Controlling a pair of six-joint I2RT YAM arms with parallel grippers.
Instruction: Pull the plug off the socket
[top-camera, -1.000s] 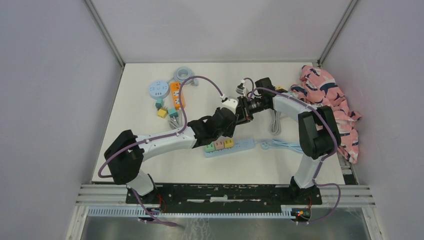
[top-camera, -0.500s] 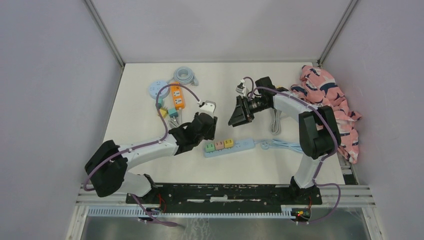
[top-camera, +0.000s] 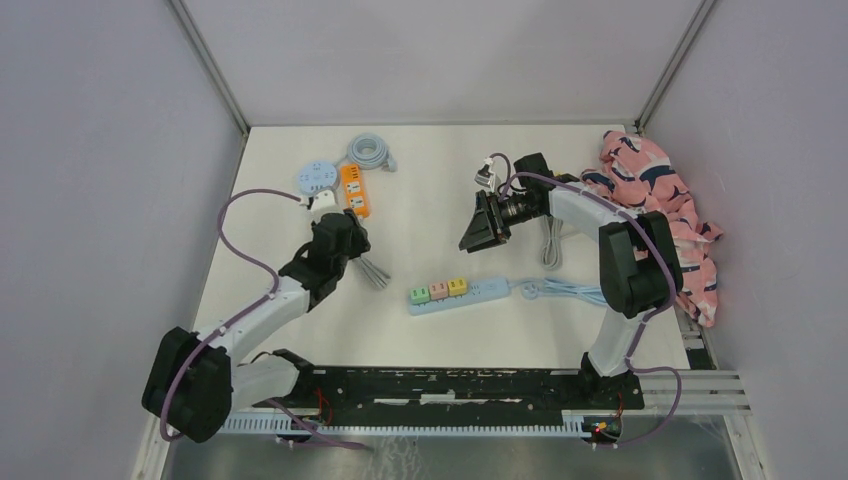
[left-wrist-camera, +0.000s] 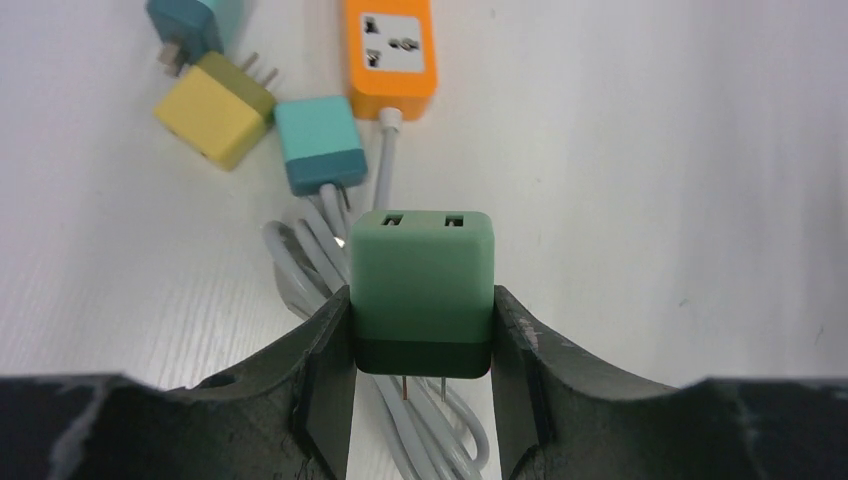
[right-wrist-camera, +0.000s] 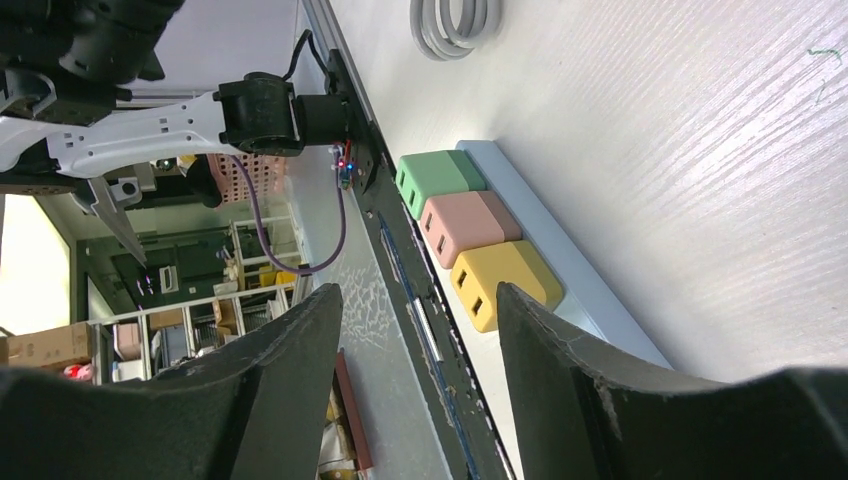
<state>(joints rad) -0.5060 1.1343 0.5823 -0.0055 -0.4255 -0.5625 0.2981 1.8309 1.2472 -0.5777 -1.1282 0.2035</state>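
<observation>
My left gripper (left-wrist-camera: 421, 305) is shut on a green plug (left-wrist-camera: 422, 255), its two prongs free in the air above a coil of white cable (left-wrist-camera: 310, 250). In the top view this gripper (top-camera: 345, 238) is at the left of the table, and the plug is hidden under it. The light blue power strip (top-camera: 485, 290) lies in the middle with a green (top-camera: 420, 294), a pink (top-camera: 438, 290) and a yellow plug (top-camera: 457, 286) in it. My right gripper (top-camera: 472, 225) is open and empty, above and behind the strip (right-wrist-camera: 590, 290).
An orange socket (top-camera: 353, 190), a round blue socket (top-camera: 317, 178) and a coiled cable (top-camera: 368, 150) lie at the back left. Loose yellow (left-wrist-camera: 212, 115) and teal plugs (left-wrist-camera: 320, 145) lie just ahead of my left gripper. A pink cloth (top-camera: 665, 210) is at the right edge.
My left arm has swung left from the power strip to the loose plugs near the orange socket, the green plug with it. The right gripper opened wider, but stayed in place.
</observation>
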